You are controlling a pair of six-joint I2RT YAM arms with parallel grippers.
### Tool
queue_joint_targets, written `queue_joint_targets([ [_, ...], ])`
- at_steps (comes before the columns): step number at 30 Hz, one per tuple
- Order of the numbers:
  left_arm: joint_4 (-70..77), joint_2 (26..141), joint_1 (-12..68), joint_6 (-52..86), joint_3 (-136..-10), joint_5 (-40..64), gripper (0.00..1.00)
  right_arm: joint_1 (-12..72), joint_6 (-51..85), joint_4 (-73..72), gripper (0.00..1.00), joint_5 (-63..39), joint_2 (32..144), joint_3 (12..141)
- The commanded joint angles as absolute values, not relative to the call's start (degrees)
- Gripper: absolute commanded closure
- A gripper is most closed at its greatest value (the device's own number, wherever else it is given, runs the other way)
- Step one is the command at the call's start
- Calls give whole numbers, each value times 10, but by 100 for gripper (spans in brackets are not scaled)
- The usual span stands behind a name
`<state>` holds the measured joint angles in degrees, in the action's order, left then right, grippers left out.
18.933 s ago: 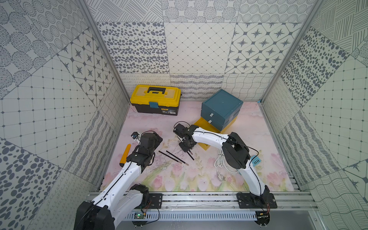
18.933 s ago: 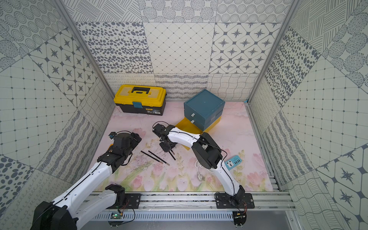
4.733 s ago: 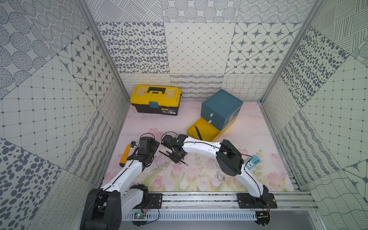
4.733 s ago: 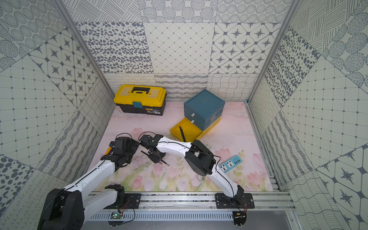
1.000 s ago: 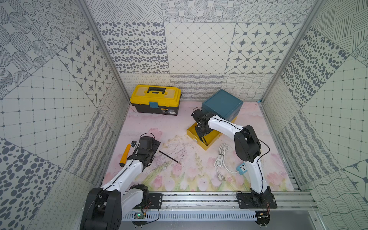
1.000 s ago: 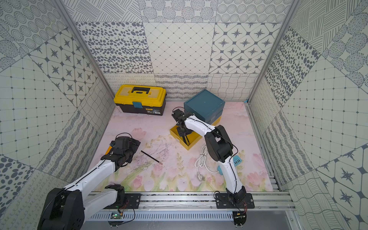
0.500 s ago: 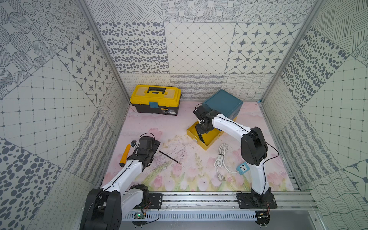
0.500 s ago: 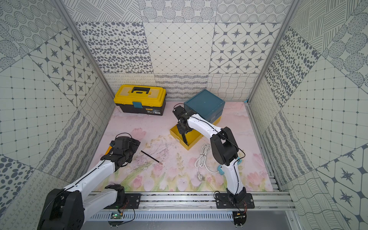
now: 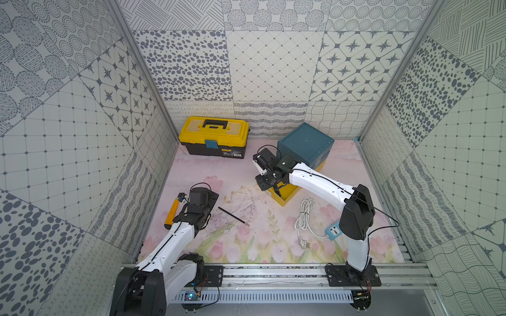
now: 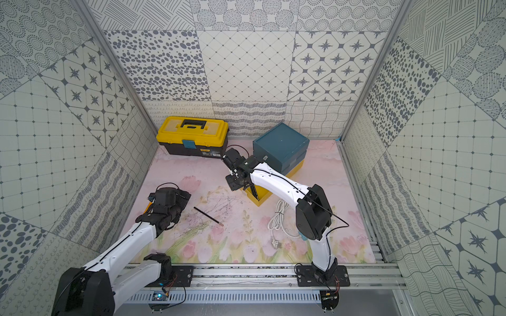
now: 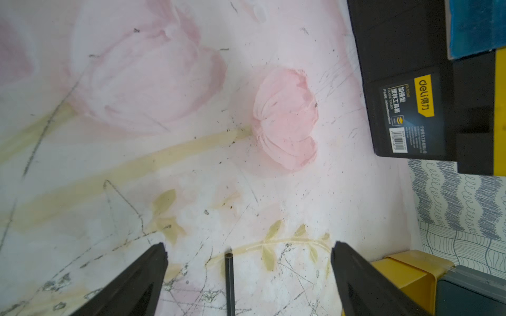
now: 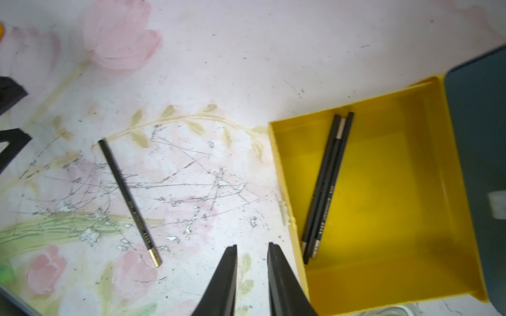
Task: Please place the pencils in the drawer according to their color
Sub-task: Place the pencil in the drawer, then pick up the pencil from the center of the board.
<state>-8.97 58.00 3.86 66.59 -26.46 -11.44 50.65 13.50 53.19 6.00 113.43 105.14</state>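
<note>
Top view: yellow drawer (image 9: 290, 198) pulled out of chest (image 9: 304, 142); one black pencil (image 9: 233, 216) loose on desk (image 9: 246, 169)
Left wrist: left fingers (image 11: 147, 268) wide, pencil end between them, but likely next: right gripper goes to it, to carry it to drawer
Right wrist: right fingers (image 12: 228, 262) narrow, empty, beside drawer; black pencils (image 12: 325, 186) lie inside

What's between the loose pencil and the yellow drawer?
Only bare, scribbled mat between pencil and drawer, shown in the right wrist view.
</note>
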Motion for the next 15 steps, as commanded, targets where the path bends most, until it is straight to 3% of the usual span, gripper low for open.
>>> queue_joint_targets([
  [1, -149, 554, 28, 639, -277, -164, 1, 540, 112, 528, 74, 49, 1171, 1092],
  [15, -253, 382, 12, 661, -256, -288, 1, 617, 66, 595, 74, 29, 1323, 1228],
])
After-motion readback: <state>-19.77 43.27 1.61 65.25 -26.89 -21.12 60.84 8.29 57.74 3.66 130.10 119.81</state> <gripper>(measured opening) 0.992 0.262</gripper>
